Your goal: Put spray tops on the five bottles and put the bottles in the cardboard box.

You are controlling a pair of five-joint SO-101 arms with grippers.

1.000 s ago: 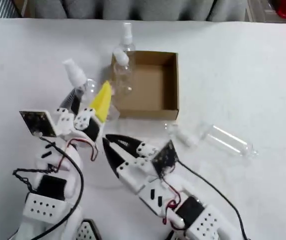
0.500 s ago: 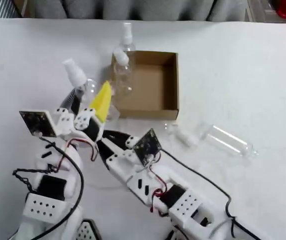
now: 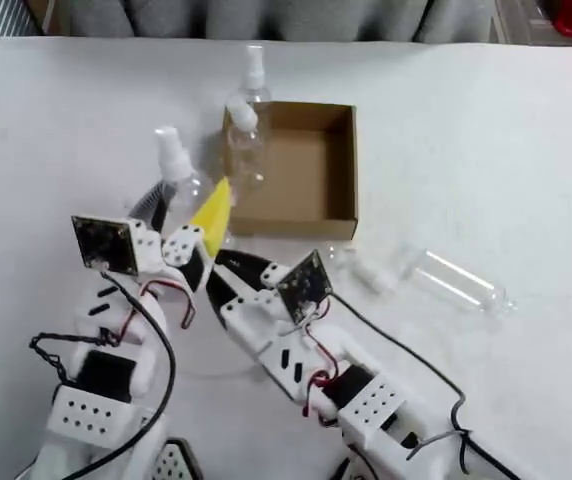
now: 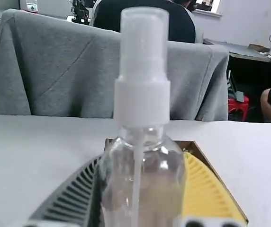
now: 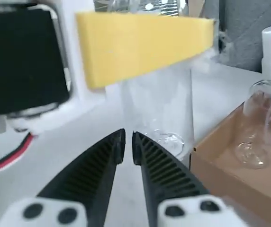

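Left gripper (image 3: 192, 195) is clamped on a clear bottle (image 4: 142, 184), grey finger (image 3: 151, 200) on one side of its body and yellow finger (image 3: 211, 212) on the other. The bottle stands upright in the grip with a white spray top (image 4: 141, 80) on its neck. Just beyond this gripper, on its yellow-finger side, sits the open cardboard box (image 3: 347, 170). One capped bottle (image 3: 246, 140) stands inside the box in the corner nearest the gripper. A second capped bottle (image 3: 253, 85) rises at the far edge of that corner, though whether it is inside the box or just behind it is hard to tell. Close beside the left gripper, the right gripper (image 5: 127, 142) sits low, its black fingers drawn together to a thin slit with nothing between them, tips toward the held bottle's base. Well out on the right gripper's outer side, an uncapped bottle (image 3: 456, 280) lies on the white table (image 3: 486, 120), a loose spray top (image 3: 366, 268) lying between it and that gripper.
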